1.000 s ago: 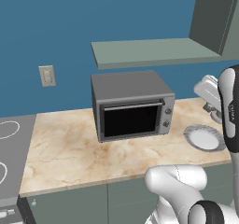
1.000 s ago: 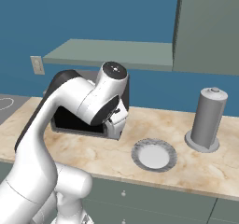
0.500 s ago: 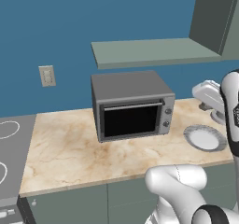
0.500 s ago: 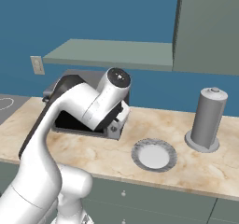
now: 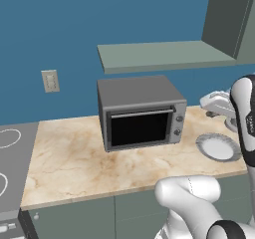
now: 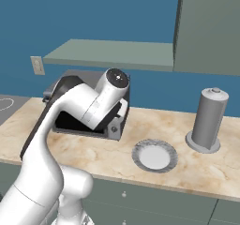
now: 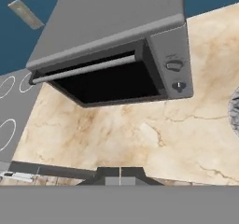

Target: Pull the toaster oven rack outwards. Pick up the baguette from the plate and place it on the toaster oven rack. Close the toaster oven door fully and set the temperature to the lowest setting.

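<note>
Oven door [image 5: 138,128] looks shut and the plate [image 6: 154,156] sits bare on the counter [image 5: 69,161], so the closed, empty jaws probably want the knobs [image 7: 176,74].

From behind my left shoulder I see the toaster oven [image 5: 141,112] on the marble counter [image 5: 69,158], its toaster oven door [image 5: 139,128] upright and closed. The plate [image 5: 218,147] lies bare to its right, near the counter's edge.
</note>
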Available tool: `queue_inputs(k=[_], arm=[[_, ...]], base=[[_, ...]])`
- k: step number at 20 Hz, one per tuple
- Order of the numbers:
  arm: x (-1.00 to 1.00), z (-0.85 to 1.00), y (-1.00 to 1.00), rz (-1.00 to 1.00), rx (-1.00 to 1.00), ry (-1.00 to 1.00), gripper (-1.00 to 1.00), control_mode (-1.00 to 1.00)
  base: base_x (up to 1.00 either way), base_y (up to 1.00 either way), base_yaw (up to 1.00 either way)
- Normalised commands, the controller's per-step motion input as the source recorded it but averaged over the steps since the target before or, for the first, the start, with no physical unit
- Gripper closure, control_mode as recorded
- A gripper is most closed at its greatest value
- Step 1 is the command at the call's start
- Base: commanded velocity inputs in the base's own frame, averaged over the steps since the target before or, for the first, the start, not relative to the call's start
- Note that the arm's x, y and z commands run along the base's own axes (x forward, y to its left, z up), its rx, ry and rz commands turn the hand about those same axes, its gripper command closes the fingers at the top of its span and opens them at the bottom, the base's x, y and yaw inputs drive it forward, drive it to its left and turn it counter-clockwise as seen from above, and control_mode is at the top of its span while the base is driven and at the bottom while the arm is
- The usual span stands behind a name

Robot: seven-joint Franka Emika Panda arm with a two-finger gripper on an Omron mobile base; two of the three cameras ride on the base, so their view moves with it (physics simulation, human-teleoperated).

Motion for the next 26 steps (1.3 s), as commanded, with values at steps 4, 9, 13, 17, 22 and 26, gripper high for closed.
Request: queue_inputs(k=[4,9,13,17,22,26], arm=[[0.13,-0.05,0.1,0.19,-0.11,-0.02,1.0,-1.0],[0.24,-0.14,0.04,0.12,-0.09,0.0,1.0,-1.0],[0.2,-0.16,0.0,0.03,0.0,0.0,1.0,-1.0],[0.17,-0.16,0.0,0.0,0.0,0.0,1.0,-1.0],[0.17,-0.19,0.0,0.0,0.0,0.0,1.0,-1.0],[0.2,-0.16,0.0,0.0,0.0,0.0,1.0,-1.0]], base=[[0.0,0.0,0.0],[0.0,0.0,0.0],[0.0,0.0,0.0],[0.0,0.0,0.0],[0.0,0.0,0.0],[0.0,0.0,0.0]])
